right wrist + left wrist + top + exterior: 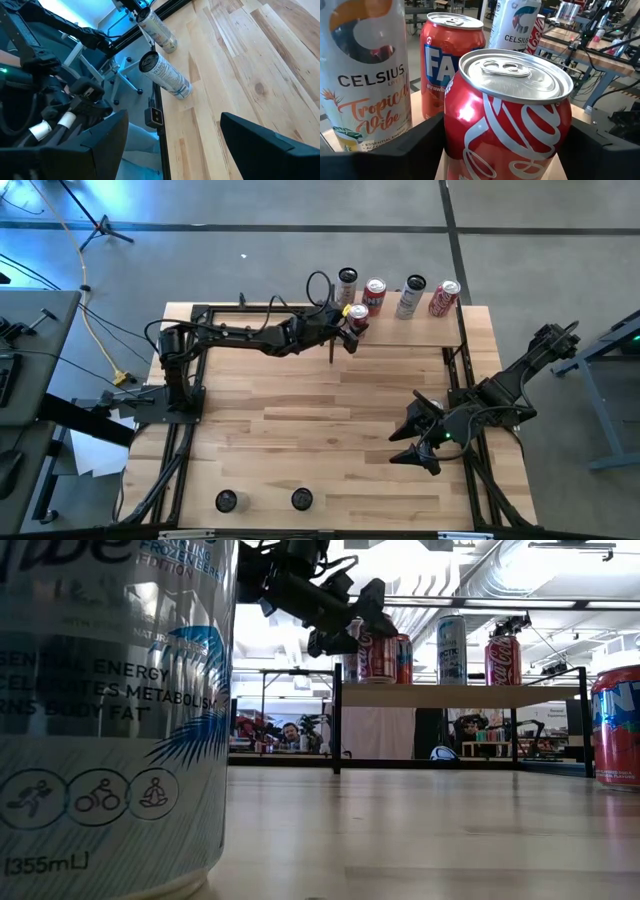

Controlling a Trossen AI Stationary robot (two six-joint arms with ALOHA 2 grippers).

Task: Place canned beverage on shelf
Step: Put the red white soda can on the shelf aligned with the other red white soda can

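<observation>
The shelf (420, 330) stands at the table's far right; its pale board on black uprights also shows in the low view (450, 695). Along its back stand a Celsius can (347, 280), a red Fanta can (374, 295), a white Celsius can (411, 297) and a Coca-Cola can (444, 298). My left gripper (345, 330) reaches over the shelf's left end and is opening around a red Coca-Cola can (510, 115), which also shows in the high view (357, 318). My right gripper (420, 442) is open and empty over the table's right side. My left gripper has the red can's two opposite side walls (451, 135) between its two fingers, below the can's top rim. The fingers come level from the table's left. The can stands upright, its base (375, 680) level with the shelf board; whether it rests there I cannot tell.
Two more cans stand near the table's near edge, both slim Celsius cans; one looms large in the low view (110, 710) (615, 725). Bare planks lie between them and the shelf. The shelf's black uprights (337, 720) stand at its ends.
</observation>
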